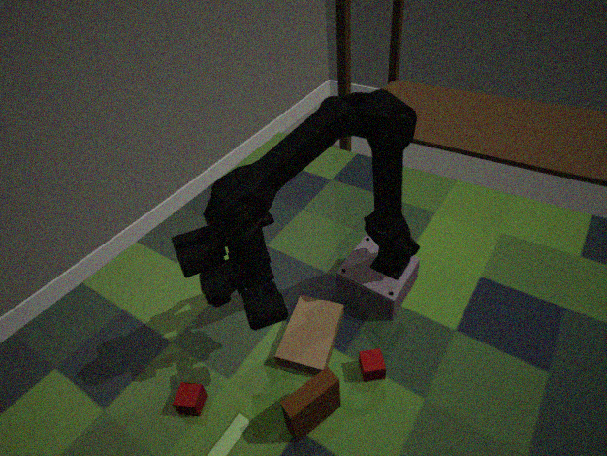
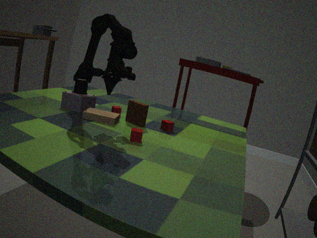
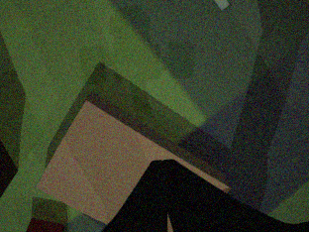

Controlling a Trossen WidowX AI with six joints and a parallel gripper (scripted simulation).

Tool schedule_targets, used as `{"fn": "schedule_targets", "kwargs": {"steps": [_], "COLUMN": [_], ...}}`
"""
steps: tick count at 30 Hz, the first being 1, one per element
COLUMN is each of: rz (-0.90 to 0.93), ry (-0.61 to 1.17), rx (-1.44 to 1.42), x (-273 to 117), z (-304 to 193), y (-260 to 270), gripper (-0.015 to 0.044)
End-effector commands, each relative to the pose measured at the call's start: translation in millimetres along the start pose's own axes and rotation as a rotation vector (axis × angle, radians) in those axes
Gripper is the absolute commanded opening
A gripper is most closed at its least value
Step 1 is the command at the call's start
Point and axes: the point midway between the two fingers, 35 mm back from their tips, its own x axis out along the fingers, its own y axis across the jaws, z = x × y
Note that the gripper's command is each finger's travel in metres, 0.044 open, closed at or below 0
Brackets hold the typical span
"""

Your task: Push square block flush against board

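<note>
On the checkered tabletop [image 1: 495,215], the tan board [image 1: 309,334] lies flat near the arm's base. The claw [image 1: 265,307], fingers together and empty, hangs at the board's 10 o'clock. The dark brown square block [image 1: 311,401] sits at the board's 6 o'clock; whether they touch is unclear.
</note>
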Motion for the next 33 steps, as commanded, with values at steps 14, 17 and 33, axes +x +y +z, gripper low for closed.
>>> {"fn": "schedule_targets", "kwargs": {"steps": [14, 17, 33], "rz": [0.005, 0.006, 0.009], "ry": [-0.003, -0.004, -0.006], "rx": [-0.569, -0.674, -1.218], "x": [-1.5, -1.6, -1.6], "z": [0.2, -0.4, -6.3], "y": [37.7, 44.6, 81.2], "gripper": [0.0, 0.0, 0.0]}}
